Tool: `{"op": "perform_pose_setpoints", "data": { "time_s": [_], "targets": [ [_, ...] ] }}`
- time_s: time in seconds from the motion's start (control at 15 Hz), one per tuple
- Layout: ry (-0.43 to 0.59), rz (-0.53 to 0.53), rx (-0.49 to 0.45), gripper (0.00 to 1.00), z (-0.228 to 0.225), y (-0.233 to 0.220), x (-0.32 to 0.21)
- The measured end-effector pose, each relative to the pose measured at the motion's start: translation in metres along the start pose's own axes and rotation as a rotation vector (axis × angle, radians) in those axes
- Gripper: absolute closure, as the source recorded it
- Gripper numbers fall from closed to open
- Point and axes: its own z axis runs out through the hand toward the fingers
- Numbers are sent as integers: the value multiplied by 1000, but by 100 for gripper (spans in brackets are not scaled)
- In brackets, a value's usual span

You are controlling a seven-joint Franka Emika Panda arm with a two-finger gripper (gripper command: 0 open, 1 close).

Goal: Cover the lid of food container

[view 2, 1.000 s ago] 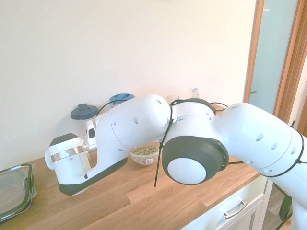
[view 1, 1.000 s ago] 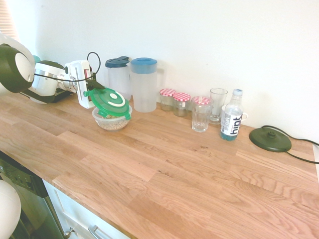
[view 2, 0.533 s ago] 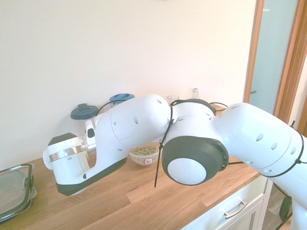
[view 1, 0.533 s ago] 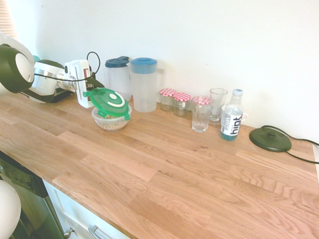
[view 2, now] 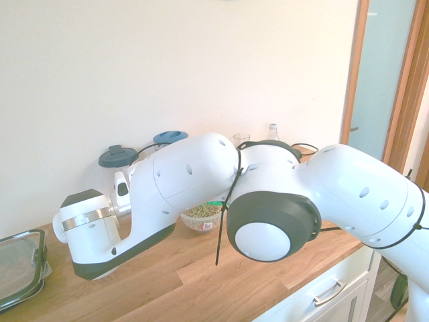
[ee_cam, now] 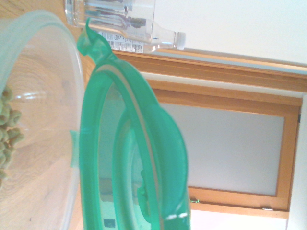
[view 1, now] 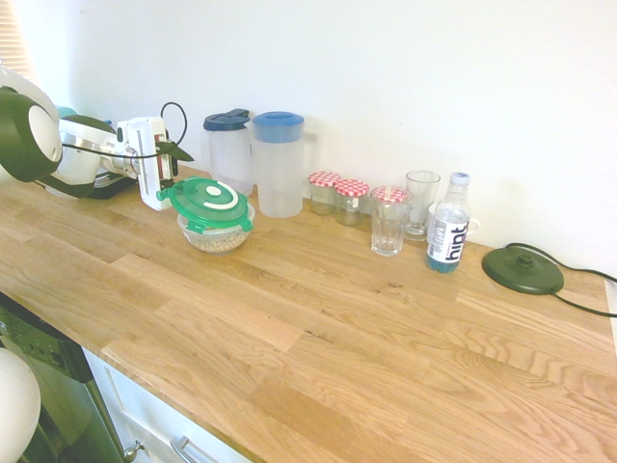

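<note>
The green lid [view 1: 208, 201] lies almost level on the small clear food container [view 1: 216, 235] of beige grains, at the back left of the wooden counter. My gripper [view 1: 172, 172] is at the lid's left edge, coming in sideways from the left. Its fingers look open, with the upper dark finger [view 1: 179, 150] well above the lid's left tab. From close by, the wrist view shows the lid [ee_cam: 129, 158] edge-on beside the container's rim [ee_cam: 53, 57]. In the second exterior view the arm hides the gripper's fingers. The container [view 2: 201, 216] and a green sliver of lid show there.
Behind the container stand two clear jugs with blue lids [view 1: 278, 166]. Further right are jam jars [view 1: 351, 201], glasses [view 1: 389, 220] and a water bottle [view 1: 447, 224]. A dark round disc with a cord [view 1: 523, 270] lies far right. A rectangular black-rimmed container [view 2: 20, 267] sits at the counter's end.
The lid has dropped from a tilt to almost flat on the container. My gripper has drawn back to the left, and its upper finger now stands higher above the lid.
</note>
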Motion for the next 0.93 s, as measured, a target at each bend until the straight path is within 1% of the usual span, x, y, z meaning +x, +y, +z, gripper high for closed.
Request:
{"op": "perform_pose_setpoints", "data": {
  "time_s": [0.33,0.53,0.73,0.93],
  "targets": [
    [-37,-39,114,0,-30,23,7],
    [-61,-51,164,0,-42,39,14],
    [-78,-71,234,0,-61,61,17],
    [-157,-107,337,0,-74,91,27]
  ]
}}
